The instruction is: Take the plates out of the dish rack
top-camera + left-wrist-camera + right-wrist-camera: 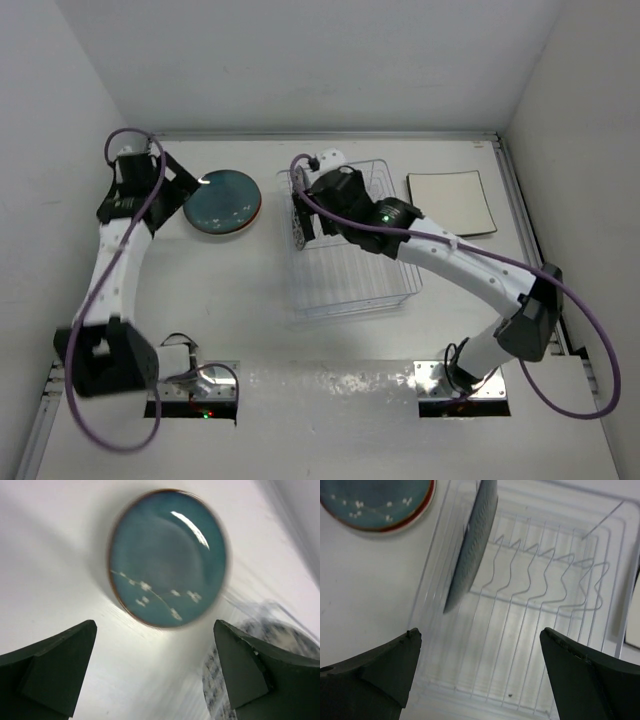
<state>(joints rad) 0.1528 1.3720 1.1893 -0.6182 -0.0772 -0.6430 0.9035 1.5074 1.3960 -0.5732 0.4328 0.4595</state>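
Note:
The see-through wire dish rack (pixel 352 262) stands mid-table. One white plate with a dark floral pattern (pixel 298 226) stands on edge at the rack's left end; in the right wrist view the plate (pixel 472 545) leans among the prongs of the rack (pixel 540 605). A teal plate with a red rim (pixel 222 202) lies flat on the table left of the rack. A pale square dark-rimmed plate (pixel 448 203) lies right of the rack. My right gripper (pixel 308 208) is open and empty over the rack's left end, near the standing plate. My left gripper (pixel 178 185) is open and empty just left of the teal plate (pixel 167 557).
White walls close in the table at the back and both sides. The right arm stretches over the rack's right half. In the left wrist view the floral plate (pixel 272 645) shows blurred at lower right. The teal plate (pixel 375 502) sits close to the rack's left wall.

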